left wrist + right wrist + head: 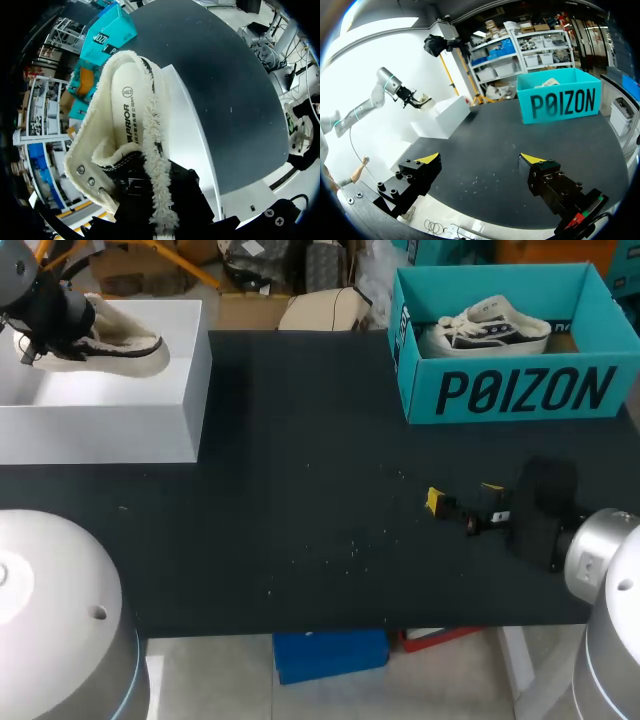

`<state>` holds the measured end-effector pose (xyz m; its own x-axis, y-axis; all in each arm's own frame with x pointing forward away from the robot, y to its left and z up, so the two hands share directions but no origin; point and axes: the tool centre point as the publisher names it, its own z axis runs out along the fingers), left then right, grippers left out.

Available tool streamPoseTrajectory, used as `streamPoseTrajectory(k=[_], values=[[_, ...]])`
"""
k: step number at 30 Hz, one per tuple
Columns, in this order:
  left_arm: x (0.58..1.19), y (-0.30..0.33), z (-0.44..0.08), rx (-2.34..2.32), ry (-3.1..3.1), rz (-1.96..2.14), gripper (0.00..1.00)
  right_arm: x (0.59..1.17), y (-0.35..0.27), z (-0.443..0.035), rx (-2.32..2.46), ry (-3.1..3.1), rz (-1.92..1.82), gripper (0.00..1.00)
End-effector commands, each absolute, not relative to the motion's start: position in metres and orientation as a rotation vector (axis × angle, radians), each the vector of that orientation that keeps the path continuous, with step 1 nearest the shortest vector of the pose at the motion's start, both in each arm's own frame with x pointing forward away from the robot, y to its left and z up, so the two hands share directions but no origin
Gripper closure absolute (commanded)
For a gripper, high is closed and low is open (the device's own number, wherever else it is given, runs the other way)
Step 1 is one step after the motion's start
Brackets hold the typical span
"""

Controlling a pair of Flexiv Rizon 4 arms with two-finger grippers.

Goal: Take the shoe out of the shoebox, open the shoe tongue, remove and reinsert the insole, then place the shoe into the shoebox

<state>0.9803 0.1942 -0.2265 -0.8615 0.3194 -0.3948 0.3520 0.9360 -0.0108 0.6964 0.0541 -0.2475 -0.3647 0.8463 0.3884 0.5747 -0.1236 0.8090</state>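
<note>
At the table's left rear, your left gripper (pixel 62 325) has the cream fleece-lined shoe (pixel 120 345) by its collar. In the left wrist view the fleece edge runs straight down into the black jaws, so it looks closed on that edge, though the yellow tips are hidden. The shoe sits over the top of the plain white rectangular box (pixel 100 425); whether it rests there or hangs just above, you cannot tell. It is out of any box, and its mouth gapes wide enough to show the white printed insole (pixel 127 115) lying flat inside, so the take-out and tongue-opening steps look done. You cannot judge from here whether the insole has been out and back; at the least, putting the shoe into a shoebox is left. Your right gripper (pixel 481 159) hovers well above the near right of the table with its 2 tips spread wide and nothing between them. On the right rear stands the open teal cardboard shoebox (pixel 520 390), well apart from the held shoe, with 1 white and dark low sneaker (pixel 495 328) inside. Between the 2 boxes lies the matte black tabletop (pixel 300 510), dotted with a few pale specks near its middle.
</note>
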Motion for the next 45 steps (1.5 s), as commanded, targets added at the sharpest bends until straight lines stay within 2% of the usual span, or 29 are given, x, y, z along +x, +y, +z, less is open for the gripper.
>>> streamPoseTrajectory(k=[1,15,22,26,39,45], values=[[0.973,0.187,-0.211,0.528,2.679,-0.117,1.00,0.695,0.056,-0.249,1.589,1.872,1.484,0.00],[0.985,0.183,-0.203,0.558,2.684,-0.118,1.00,0.695,0.056,-0.249,1.589,1.872,1.484,0.00],[0.987,0.151,-0.207,0.832,2.594,-0.099,1.00,0.695,0.056,-0.249,1.589,1.872,1.484,0.00],[0.986,0.146,-0.206,0.827,2.598,-0.112,1.00,0.695,0.056,-0.249,1.589,1.872,1.484,0.00],[1.019,0.181,-0.214,0.565,2.677,-0.087,1.00,0.695,0.056,-0.249,1.589,1.872,1.484,0.00],[1.032,0.200,-0.199,0.466,2.717,-0.120,1.00,0.695,0.056,-0.249,1.589,1.872,1.484,0.00]])
